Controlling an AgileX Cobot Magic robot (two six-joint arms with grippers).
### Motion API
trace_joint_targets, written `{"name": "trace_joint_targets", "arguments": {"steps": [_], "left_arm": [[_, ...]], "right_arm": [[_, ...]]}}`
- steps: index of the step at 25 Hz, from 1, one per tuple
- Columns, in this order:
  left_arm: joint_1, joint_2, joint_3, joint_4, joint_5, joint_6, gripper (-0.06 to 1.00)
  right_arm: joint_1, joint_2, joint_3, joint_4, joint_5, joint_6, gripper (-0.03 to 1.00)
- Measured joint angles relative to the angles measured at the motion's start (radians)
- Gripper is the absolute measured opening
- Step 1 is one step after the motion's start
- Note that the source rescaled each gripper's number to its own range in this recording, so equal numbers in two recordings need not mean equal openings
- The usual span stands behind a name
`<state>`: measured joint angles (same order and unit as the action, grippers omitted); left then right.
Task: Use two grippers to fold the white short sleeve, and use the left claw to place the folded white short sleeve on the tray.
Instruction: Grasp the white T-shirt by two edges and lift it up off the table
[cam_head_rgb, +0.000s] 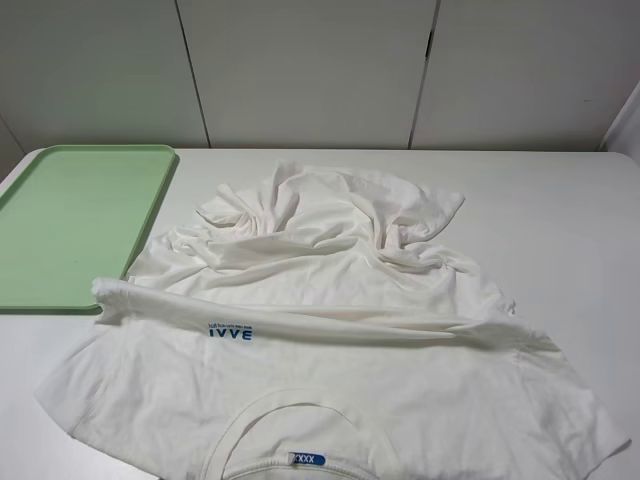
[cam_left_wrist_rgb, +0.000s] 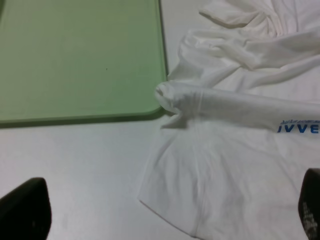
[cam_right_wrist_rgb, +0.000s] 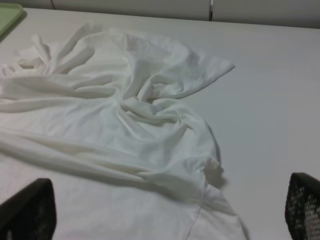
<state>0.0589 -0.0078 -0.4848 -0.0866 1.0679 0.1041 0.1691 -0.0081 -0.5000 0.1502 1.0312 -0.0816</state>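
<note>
Mid-fold: white short sleeve half-doubled, rumpled. Left gripper, right gripper: jaws wide, empty. Next likely: pinch both roll ends.

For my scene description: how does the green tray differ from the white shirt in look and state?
The tray is pale green and plain; the white shirt carries small blue lettering. The tray is flat and smooth; the shirt is crumpled, with a rolled fold across it. The shirt covers more of the table than the tray does. Both lie on the white table.
</note>
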Motion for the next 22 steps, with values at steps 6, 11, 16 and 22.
{"name": "trace_joint_targets", "arguments": {"steps": [6, 11, 16, 22], "left_arm": [[0.000, 0.000, 0.000, 0.000, 0.000, 0.000, 1.00], [0.000, 0.000, 0.000, 0.000, 0.000, 0.000, 1.00], [0.000, 0.000, 0.000, 0.000, 0.000, 0.000, 1.00], [0.000, 0.000, 0.000, 0.000, 0.000, 0.000, 1.00]], "right_arm": [[0.000, 0.000, 0.000, 0.000, 0.000, 0.000, 1.00], [0.000, 0.000, 0.000, 0.000, 0.000, 0.000, 1.00], [0.000, 0.000, 0.000, 0.000, 0.000, 0.000, 1.00], [0.000, 0.000, 0.000, 0.000, 0.000, 0.000, 1.00]]}}
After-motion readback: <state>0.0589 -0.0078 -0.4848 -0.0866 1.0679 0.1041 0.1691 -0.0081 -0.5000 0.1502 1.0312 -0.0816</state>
